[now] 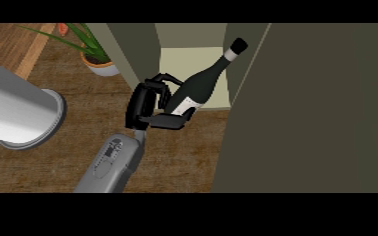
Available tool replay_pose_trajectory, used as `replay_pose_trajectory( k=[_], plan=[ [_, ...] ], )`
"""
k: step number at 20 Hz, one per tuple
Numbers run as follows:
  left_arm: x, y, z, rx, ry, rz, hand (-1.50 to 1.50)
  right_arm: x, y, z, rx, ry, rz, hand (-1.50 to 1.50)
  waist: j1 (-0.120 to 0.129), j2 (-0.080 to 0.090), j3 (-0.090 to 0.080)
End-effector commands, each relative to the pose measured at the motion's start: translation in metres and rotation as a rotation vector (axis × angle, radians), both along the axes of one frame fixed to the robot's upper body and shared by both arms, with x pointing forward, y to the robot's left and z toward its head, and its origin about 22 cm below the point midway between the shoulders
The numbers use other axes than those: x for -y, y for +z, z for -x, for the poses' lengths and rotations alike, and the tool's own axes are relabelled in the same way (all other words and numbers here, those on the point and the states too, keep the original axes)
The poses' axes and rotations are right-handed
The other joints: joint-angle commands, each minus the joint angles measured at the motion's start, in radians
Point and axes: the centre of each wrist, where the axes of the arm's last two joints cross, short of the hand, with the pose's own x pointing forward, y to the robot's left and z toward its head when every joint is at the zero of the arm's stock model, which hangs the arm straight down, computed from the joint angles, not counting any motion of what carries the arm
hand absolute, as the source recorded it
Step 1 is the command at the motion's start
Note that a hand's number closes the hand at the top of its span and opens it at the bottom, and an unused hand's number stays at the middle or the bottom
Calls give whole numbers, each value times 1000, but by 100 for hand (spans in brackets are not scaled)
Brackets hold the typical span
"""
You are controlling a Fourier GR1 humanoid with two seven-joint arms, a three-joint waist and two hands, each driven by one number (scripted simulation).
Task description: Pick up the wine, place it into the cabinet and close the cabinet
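Where the view's lower edge cuts it off, I see a single grey forearm rising over the wooden counter toward the cabinet. It enters left of centre, so I read it as the left arm, though I cannot be certain with only one arm showing. At its end the black hand has its fingers and thumb curled round the lower body of the wine bottle, so it is holding the wine. The bottle is dark with a pale label near the hand, and it tilts, its neck and black cap pointing up and to the right. The base sits about at the front lip of the cabinet's pale shelf, while the neck reaches into the open compartment. To the right, the cabinet door stands open as a broad olive slab, filling much of that side. At the left, a large grey cylindrical vessel lies partly out of view. Farther back sits a small potted plant with long green leaves. I see no other hand.
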Motion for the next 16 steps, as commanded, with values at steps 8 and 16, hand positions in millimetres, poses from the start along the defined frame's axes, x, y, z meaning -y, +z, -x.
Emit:
replay_pose_trajectory(
  k=[8, 16],
  plan=[
    [25, 3, -41, -30, 15, 21, 150, 9, 31, 41, -2, 95, -122, -150, -31, 3, -1],
    [35, 4, -59, -49, 55, -1, 150, 9, 26, 32, 16, 93, -108, -150, -33, 8, -1]
  ],
)
